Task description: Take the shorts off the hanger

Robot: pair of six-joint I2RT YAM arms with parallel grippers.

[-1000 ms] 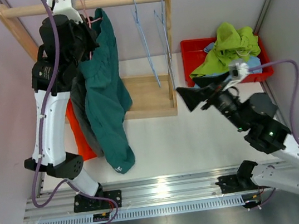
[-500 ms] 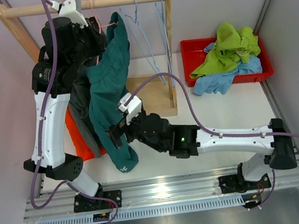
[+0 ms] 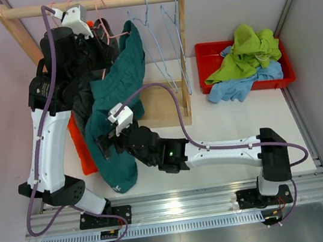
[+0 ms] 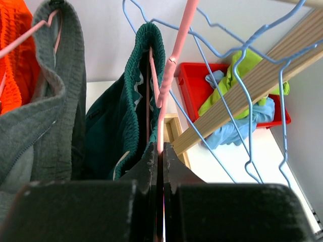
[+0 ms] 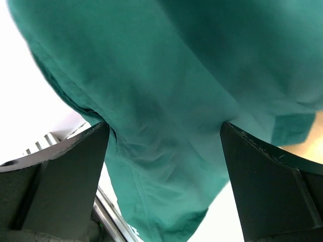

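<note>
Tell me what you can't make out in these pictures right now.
- Top view: left gripper fingertips, hidden behind the left arm.
- Top view: most of the orange shorts, behind that arm.
- Right wrist view: teal shorts fill the frame; waistband cut off by the edges.
- Left wrist view: pink hanger hook, cut off at the top edge.
- Top view: light blue shorts, partly under the lime green shorts.
</note>
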